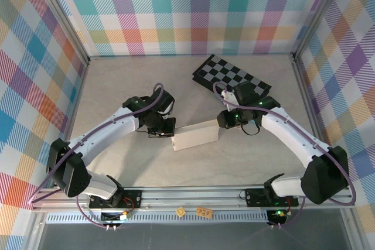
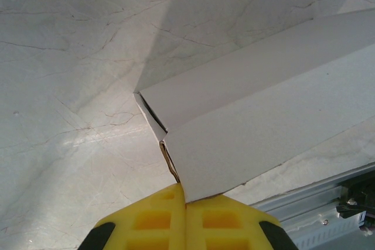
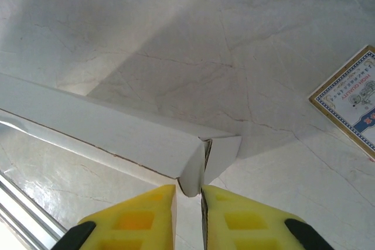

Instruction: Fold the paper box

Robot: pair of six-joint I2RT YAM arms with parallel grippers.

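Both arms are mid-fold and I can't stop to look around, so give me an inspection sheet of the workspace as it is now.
Surface: pale marbled table, no spills seen.
Job's things: white paper box mid-table, gripped at the left end only.
Clutter: checkered board behind the box, apart from it; printed card flat on the table.
Grippers: left gripper shut on the box's left corner; right gripper part open at its right corner.
Cables: purple cable along each arm, clear of the box.
Surroundings: plaid walls; two small tags on the front rail.
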